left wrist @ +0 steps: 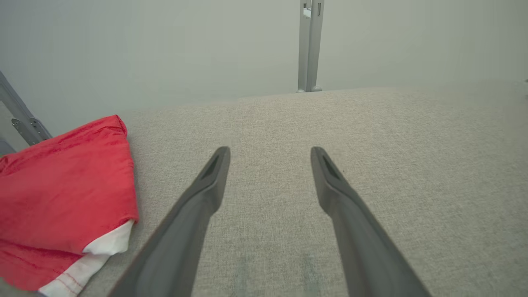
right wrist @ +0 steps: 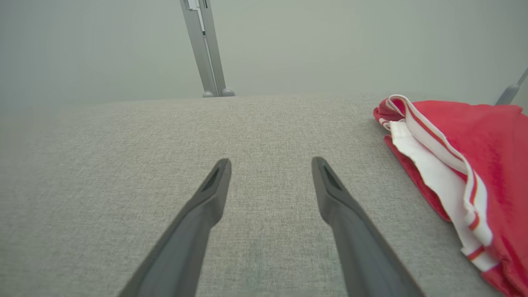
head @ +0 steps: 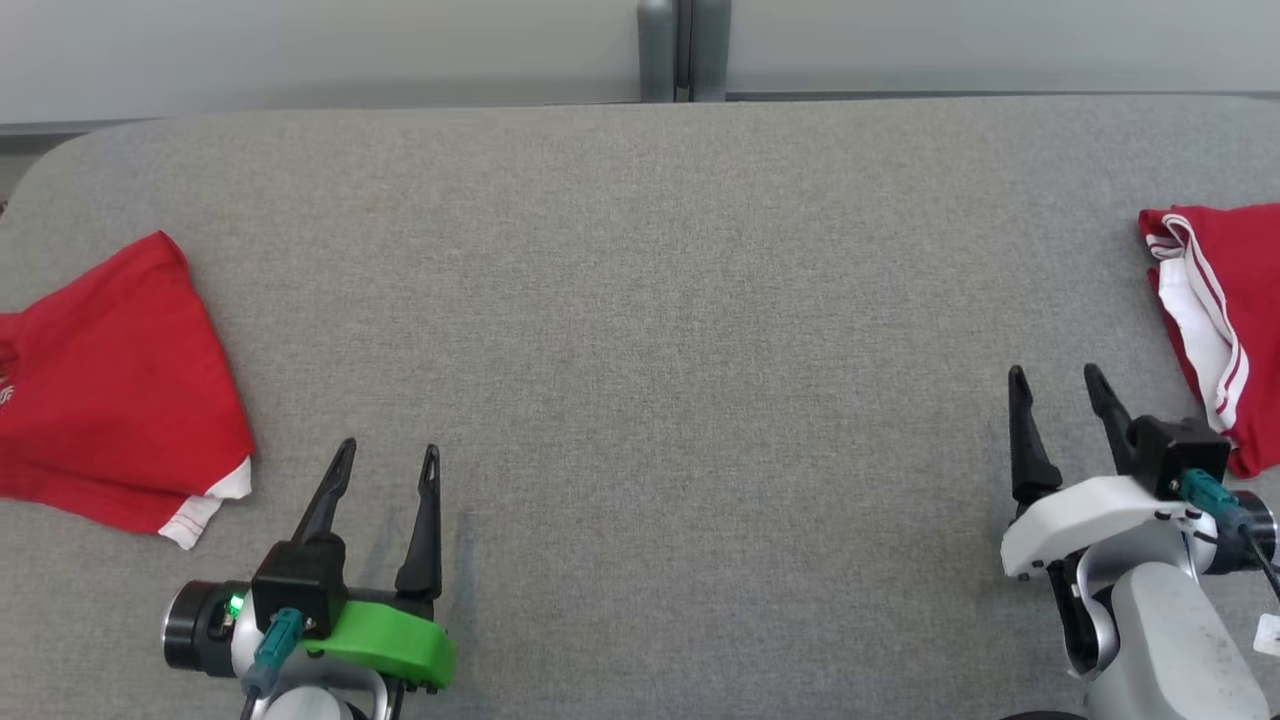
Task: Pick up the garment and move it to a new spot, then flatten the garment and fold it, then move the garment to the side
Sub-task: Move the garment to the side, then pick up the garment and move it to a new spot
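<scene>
Garments, two of them and both red, lie well apart on the grey table (head: 640, 300). The left garment (head: 110, 390) sits at the table's left end, bunched rather than flat, and the head view's left edge cuts it off. A white hem with red stitching pokes out from under its near corner. Some white print shows right at that edge, too little to read. In the left wrist view the left garment (left wrist: 66, 194) runs off the frame's left and bottom.

The right garment (head: 1240, 270) lies at the far right end, folded over so that a white band with red stripes shows along its inner side. The head view's right edge cuts it too, and its near corner shows just beyond the right arm's wrist. The right wrist view shows the right garment (right wrist: 495, 140) more closely, though its far side is still out of frame. I cannot tell what kind of clothing either one is.

The left gripper (head: 390, 450) (left wrist: 270, 153) stands with fingers spread and empty over bare table, just beside the left garment and not touching it. The right gripper (head: 1055, 372) (right wrist: 271, 161) is likewise spread and empty, near the right garment. The fingertips do not touch the table.

A grey post (head: 683, 50) stands behind the table's far edge.
</scene>
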You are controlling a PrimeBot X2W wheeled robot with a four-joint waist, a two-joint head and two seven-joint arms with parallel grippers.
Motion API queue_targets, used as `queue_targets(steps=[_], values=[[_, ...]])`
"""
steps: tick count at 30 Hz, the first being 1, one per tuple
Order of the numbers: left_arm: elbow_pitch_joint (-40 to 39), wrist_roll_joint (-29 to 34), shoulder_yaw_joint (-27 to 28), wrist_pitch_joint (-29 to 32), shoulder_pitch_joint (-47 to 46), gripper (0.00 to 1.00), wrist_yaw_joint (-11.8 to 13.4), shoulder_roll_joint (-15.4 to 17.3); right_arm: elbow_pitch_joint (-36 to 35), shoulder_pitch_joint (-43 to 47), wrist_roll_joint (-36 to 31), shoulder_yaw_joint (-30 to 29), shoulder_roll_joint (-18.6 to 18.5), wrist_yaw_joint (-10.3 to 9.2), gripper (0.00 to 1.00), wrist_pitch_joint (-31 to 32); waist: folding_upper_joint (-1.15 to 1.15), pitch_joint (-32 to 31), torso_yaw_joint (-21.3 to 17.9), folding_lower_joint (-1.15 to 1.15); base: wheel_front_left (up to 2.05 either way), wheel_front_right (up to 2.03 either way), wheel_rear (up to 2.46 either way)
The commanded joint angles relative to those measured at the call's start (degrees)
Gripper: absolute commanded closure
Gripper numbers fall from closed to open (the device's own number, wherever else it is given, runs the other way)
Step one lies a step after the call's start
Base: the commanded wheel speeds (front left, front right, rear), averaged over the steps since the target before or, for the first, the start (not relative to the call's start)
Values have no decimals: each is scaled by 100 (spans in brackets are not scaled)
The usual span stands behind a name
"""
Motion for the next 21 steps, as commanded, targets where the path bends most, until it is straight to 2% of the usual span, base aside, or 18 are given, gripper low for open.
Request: queue_targets(steps=[1, 21], values=[[19, -20, 38, 2, 97, 0, 19, -4, -29, 119, 28, 9, -7, -9, 0, -16, 0, -266, 130, 0, 0, 0, 0], [481, -6, 611, 3, 477, 0, 236, -49, -708, 1043, 344, 415, 162, -9, 0, -16, 0, -777, 186, 0, 0, 0, 0]])
